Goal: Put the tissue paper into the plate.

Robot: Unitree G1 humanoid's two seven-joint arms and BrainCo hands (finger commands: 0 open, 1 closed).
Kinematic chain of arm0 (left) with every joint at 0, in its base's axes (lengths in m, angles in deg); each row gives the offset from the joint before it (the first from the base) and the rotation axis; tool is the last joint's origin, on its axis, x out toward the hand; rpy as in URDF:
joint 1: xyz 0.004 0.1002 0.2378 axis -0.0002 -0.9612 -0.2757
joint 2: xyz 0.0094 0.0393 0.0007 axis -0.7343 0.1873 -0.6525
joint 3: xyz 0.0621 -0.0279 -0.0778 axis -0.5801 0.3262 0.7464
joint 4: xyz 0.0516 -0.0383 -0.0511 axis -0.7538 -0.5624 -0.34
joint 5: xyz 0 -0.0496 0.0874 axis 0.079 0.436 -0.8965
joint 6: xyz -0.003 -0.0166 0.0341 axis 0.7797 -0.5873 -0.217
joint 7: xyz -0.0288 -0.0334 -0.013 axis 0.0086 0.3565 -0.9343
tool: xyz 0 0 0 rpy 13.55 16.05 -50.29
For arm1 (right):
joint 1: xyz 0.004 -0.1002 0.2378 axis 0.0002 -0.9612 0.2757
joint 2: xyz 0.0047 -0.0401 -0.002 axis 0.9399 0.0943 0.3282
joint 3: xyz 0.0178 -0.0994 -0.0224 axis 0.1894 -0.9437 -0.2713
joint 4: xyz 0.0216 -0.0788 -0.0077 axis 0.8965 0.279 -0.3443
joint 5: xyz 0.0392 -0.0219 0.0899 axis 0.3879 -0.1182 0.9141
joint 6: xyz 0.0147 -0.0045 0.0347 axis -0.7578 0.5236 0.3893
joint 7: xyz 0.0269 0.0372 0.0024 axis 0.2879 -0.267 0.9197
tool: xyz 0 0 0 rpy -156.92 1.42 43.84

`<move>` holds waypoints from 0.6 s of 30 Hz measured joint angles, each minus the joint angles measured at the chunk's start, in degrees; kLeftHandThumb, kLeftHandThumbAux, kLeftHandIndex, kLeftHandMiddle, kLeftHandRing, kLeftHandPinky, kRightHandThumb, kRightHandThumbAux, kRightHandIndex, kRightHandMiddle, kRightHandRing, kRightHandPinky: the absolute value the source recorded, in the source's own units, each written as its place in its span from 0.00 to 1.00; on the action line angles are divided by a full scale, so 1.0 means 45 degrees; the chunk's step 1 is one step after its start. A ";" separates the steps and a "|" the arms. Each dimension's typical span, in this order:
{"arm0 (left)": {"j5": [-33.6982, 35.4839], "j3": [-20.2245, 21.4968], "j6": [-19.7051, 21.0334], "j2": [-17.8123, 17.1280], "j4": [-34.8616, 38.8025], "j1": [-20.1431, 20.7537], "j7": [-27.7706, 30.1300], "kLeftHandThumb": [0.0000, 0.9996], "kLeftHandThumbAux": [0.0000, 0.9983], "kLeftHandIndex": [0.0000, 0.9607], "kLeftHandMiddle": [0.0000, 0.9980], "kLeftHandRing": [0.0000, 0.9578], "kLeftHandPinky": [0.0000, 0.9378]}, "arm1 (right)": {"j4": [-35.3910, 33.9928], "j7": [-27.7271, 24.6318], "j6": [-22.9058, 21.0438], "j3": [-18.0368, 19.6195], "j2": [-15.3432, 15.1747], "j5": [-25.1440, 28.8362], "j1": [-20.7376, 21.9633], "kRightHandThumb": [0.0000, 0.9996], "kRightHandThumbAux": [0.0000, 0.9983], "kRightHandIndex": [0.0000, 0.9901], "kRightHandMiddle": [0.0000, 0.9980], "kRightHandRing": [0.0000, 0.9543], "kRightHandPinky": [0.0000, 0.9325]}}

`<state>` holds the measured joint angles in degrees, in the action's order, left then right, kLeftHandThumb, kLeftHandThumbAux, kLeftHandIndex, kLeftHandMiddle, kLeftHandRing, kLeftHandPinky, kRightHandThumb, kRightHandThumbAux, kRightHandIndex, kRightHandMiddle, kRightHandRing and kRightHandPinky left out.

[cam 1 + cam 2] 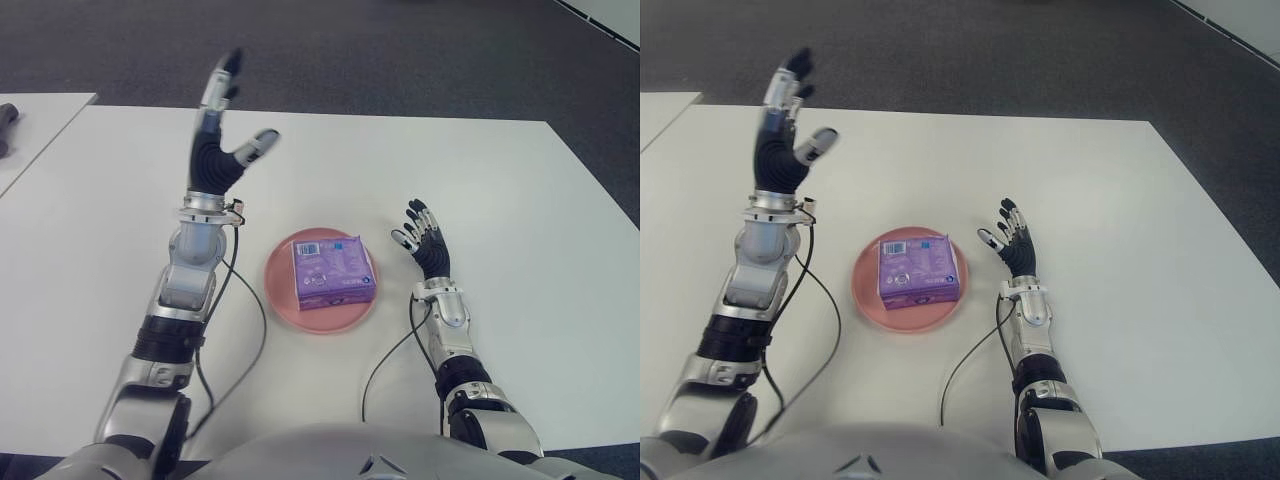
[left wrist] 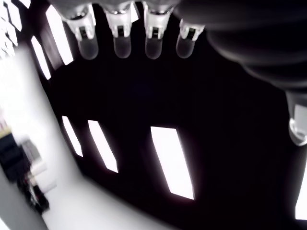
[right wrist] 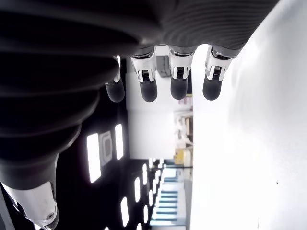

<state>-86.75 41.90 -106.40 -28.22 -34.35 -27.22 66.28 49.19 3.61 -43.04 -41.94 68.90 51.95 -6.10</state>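
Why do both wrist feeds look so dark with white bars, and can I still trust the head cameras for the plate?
Left wrist view: aimed upward past the open left robot hand, showing a dark ceiling with glaring, blurred light panels. Right wrist view: similar dark ceiling, the table washed out white beside the right robot hand. Eye views: evenly lit, soft shadows, tissue pack on the plate clear.

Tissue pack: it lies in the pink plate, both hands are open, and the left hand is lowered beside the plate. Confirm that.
Not quite. The left hand is not lowered: the left eye view shows it raised high, fingers pointing up. The rest holds: the tissue pack lies in the pink plate, and the right hand is open beside it, on its right.
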 measured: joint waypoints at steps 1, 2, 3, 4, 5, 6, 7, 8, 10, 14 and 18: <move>0.0047 0.0194 0.0024 -0.0005 -0.0014 -0.0181 0.0008 0.00 0.39 0.00 0.00 0.00 0.00 | -0.0001 0.0031 0.0001 -0.0039 0.0044 -0.0028 0.0011 0.12 0.67 0.02 0.02 0.02 0.06; 0.0072 0.0327 0.0035 -0.0004 -0.0043 -0.0303 0.0017 0.00 0.38 0.00 0.00 0.00 0.00 | -0.0006 0.0058 0.0002 -0.0056 0.0064 -0.0039 0.0008 0.12 0.67 0.02 0.02 0.02 0.06; 0.0109 0.0461 0.0146 0.0000 -0.0043 -0.0428 0.0017 0.00 0.37 0.00 0.00 0.00 0.00 | -0.0005 0.0095 0.0002 -0.0070 0.0069 -0.0048 0.0006 0.12 0.67 0.02 0.02 0.02 0.06; 0.0136 0.0617 0.0273 0.0002 -0.0038 -0.0535 0.0017 0.00 0.37 0.00 0.00 0.00 0.00 | -0.0002 0.0123 0.0002 -0.0082 0.0070 -0.0058 0.0006 0.12 0.67 0.02 0.02 0.02 0.06; 0.0156 0.0805 0.0431 0.0004 -0.0036 -0.0665 0.0017 0.00 0.37 0.00 0.00 0.00 0.00 | 0.0002 0.0164 0.0002 -0.0089 0.0074 -0.0065 0.0005 0.12 0.67 0.02 0.02 0.02 0.06; 0.0183 0.0978 0.0571 0.0000 -0.0042 -0.0775 0.0017 0.00 0.36 0.00 0.00 0.00 0.00 | 0.0002 0.0196 0.0002 -0.0096 0.0074 -0.0070 -0.0003 0.12 0.67 0.02 0.02 0.02 0.06; 0.0259 0.1164 0.0693 0.0001 -0.0082 -0.0876 0.0017 0.00 0.36 0.00 0.00 0.00 0.00 | 0.0003 0.0226 0.0002 -0.0103 0.0075 -0.0073 -0.0007 0.12 0.67 0.02 0.02 0.02 0.06; 0.0299 0.1296 0.0751 0.0000 -0.0140 -0.0940 0.0017 0.00 0.35 0.00 0.00 0.00 0.00 | 0.0004 0.0244 0.0002 -0.0110 0.0080 -0.0077 -0.0009 0.12 0.67 0.02 0.02 0.02 0.06; 0.0395 0.1490 0.0796 -0.0003 -0.0320 -0.1027 0.0017 0.00 0.35 0.00 0.00 0.00 0.00 | 0.0004 0.0285 0.0002 -0.0131 0.0091 -0.0083 -0.0010 0.12 0.67 0.02 0.02 0.02 0.06; 0.0557 0.1826 0.0804 0.0023 -0.0955 -0.1228 0.0017 0.00 0.34 0.00 0.00 0.00 0.00 | 0.0003 0.0337 0.0002 -0.0244 0.0168 -0.0108 0.0014 0.12 0.67 0.02 0.02 0.02 0.06; 0.0686 0.1906 0.0878 0.0147 -0.1248 -0.1521 0.0023 0.00 0.34 0.00 0.00 0.00 0.00 | 0.0000 0.0368 0.0003 -0.0301 0.0191 -0.0111 0.0026 0.12 0.67 0.02 0.02 0.02 0.06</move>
<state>-83.67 50.47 -102.45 -27.56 -39.97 -34.06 66.39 49.20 5.27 -43.03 -43.30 69.76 51.45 -5.99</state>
